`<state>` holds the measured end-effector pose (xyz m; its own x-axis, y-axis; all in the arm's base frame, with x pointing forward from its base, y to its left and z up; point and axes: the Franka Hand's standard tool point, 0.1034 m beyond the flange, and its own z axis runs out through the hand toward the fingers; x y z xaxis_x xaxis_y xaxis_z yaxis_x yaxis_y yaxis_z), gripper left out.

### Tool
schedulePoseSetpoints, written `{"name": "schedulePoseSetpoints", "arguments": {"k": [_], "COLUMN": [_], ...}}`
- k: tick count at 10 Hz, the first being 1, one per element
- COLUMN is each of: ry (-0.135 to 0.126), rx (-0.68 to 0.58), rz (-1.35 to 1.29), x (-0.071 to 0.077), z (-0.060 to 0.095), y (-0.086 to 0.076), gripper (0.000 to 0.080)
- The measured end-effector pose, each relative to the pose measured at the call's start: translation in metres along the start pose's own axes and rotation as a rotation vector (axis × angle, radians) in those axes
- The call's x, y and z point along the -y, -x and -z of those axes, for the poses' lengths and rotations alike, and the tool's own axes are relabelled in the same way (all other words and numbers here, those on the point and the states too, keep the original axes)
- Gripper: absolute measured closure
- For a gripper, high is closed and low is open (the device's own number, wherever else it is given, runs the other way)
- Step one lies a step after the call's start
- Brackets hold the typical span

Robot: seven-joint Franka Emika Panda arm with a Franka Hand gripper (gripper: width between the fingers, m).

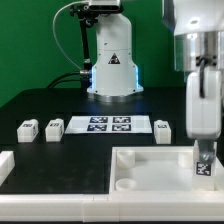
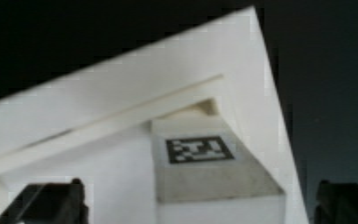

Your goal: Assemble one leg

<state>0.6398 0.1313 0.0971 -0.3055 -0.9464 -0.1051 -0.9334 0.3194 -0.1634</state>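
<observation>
A leg (image 1: 205, 168), a small white block with a black-and-white tag, stands upright in the corner of the large white tray (image 1: 150, 160) at the exterior view's right. My gripper (image 1: 205, 158) hangs straight over it. In the wrist view the leg (image 2: 199, 150) sits between my two dark fingertips (image 2: 51, 202), which stand wide apart with gaps on both sides. The gripper (image 2: 194, 208) is open around the leg and does not clamp it. The tray's white surface and rim (image 2: 87, 110) fill most of that view. Three more legs lie on the dark table: two at the left (image 1: 27, 128) (image 1: 54, 128) and one (image 1: 163, 128) right of the marker board.
The marker board (image 1: 110, 124) lies flat in the middle of the table in front of the robot base (image 1: 112, 70). Another white part (image 1: 5, 162) sits at the left edge. The tray's raised front rim (image 1: 130, 185) runs along the near side.
</observation>
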Motion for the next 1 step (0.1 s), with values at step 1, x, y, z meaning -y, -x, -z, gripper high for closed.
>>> {"name": "schedulePoseSetpoints", "arguments": {"k": [1], "ry": [-0.001], "rx": [0.010], "rz": [-0.007], "x": [0.0042], "z": [0.0033], "y": [0.0004], "gripper": [0.0151]}}
